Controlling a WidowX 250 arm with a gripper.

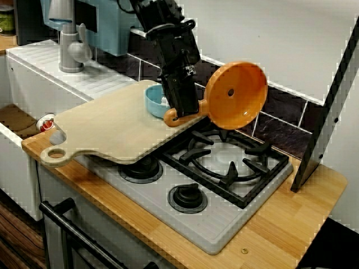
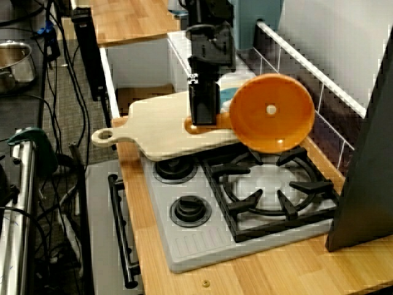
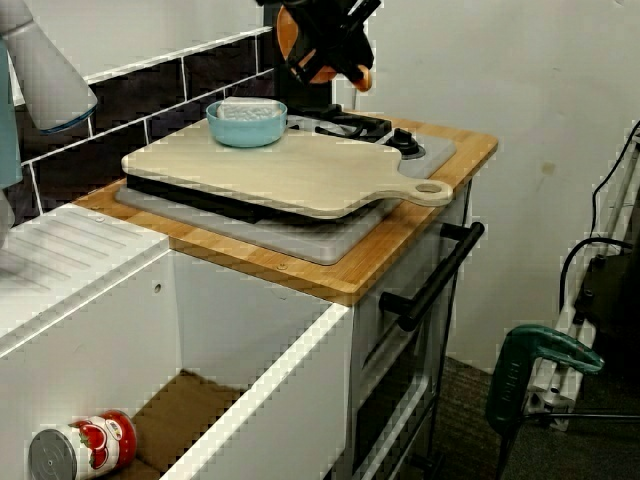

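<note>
— Where's the orange pan (image 1: 235, 95)?
— In the air above the black grate (image 1: 230, 162), just past the edge of the cutting board (image 1: 112, 126). The gripper (image 1: 182, 111) is clamped on its handle.
— Which way does it lie?
— Handle to bowl runs toward the back wall, with the handle end out to the room. It's tipped on edge, hollow side facing the room.
— And from the sink side?
— Mostly hidden behind the gripper, and the fingertips are hard to make out.
</note>
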